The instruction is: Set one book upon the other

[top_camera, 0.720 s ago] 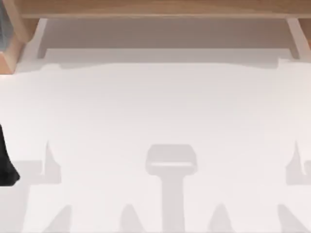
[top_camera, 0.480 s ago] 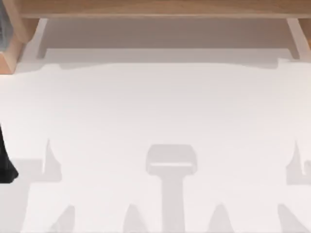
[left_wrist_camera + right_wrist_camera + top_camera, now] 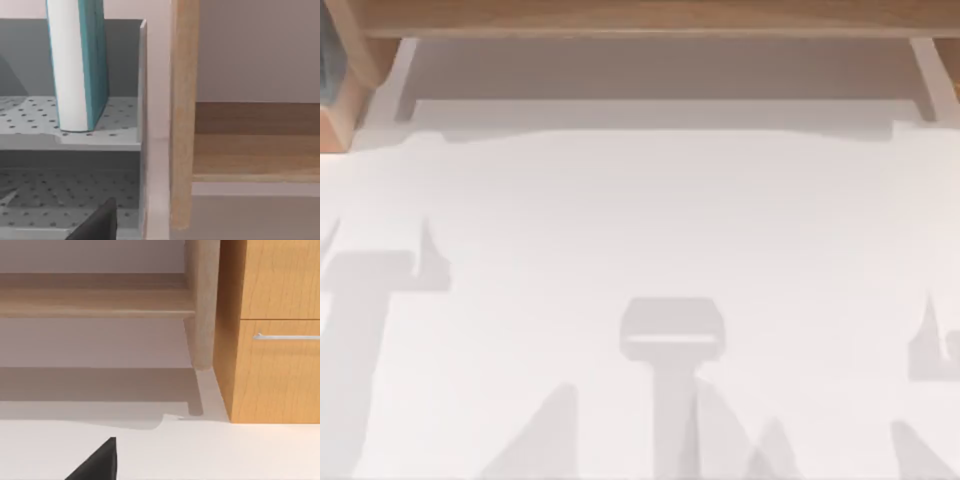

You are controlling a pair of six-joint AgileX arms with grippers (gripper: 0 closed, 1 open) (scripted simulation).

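One book (image 3: 80, 65), with a teal cover and a white page edge, stands upright on the upper level of a grey perforated rack (image 3: 30, 117). The left wrist view faces it from a short way off. A black part of my left gripper (image 3: 97, 222) shows in front of the rack's lower level, apart from the book. A second book is out of view. My right gripper (image 3: 97, 460) shows as a black tip above the white table, facing a wooden cabinet and holding nothing that I can see.
A wooden post (image 3: 182, 115) stands beside the rack, with a low wooden shelf (image 3: 640, 18) running along the table's far edge. A cabinet with a drawer handle (image 3: 285, 336) stands at the far right. Arm shadows fall across the white table (image 3: 640, 220).
The dark piece of my left arm at the top view's left edge has left the picture. Its shadow has shifted toward the far side of the table.
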